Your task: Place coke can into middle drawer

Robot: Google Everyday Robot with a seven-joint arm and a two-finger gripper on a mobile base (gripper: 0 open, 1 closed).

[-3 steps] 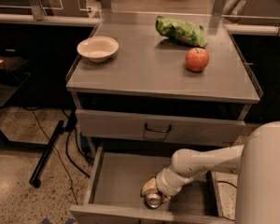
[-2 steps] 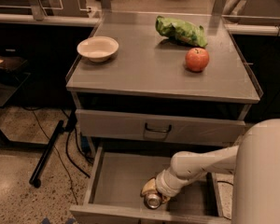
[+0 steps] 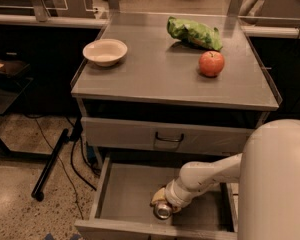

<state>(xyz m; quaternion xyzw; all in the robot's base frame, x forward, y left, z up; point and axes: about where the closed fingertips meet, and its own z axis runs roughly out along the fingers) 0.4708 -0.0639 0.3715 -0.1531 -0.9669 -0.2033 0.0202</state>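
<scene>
The middle drawer (image 3: 125, 194) is pulled open below the cabinet top, its grey floor showing. My gripper (image 3: 162, 204) reaches down into it from the right on a white arm (image 3: 205, 176). It is shut on the coke can (image 3: 163, 210), of which only the shiny silver end shows, facing the camera. The can sits low in the drawer near its front wall, about midway across. Whether it rests on the floor cannot be told.
On the cabinet top stand a white bowl (image 3: 105, 51), a red apple (image 3: 211, 63) and a green chip bag (image 3: 194, 33). The shut top drawer front with its black handle (image 3: 169, 138) is above the open drawer. A black stand leg (image 3: 50, 166) and cables lie on the floor at left.
</scene>
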